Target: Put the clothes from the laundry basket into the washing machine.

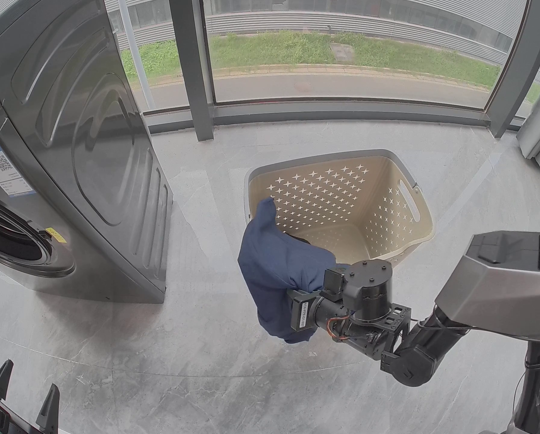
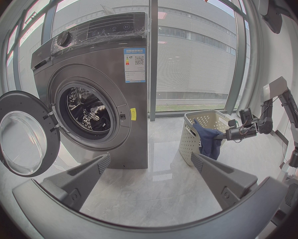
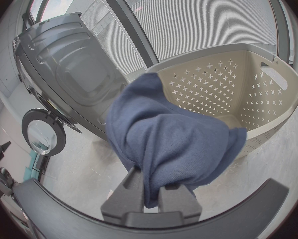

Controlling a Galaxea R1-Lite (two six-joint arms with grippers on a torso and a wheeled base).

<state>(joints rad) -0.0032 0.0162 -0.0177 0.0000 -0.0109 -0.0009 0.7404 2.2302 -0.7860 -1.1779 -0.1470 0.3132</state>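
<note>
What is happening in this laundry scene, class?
The robot's right hand is shut on a dark blue cloth garment, holding it by the rim of the cream perforated plastic laundry basket. The grey front-loading washing machine stands on the robot's left with its round door open. The left hand is open, holding nothing.

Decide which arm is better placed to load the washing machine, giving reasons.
Right. The right gripper is shut on the blue garment at the laundry basket; the left gripper is open and empty. The washing machine is open.
</note>
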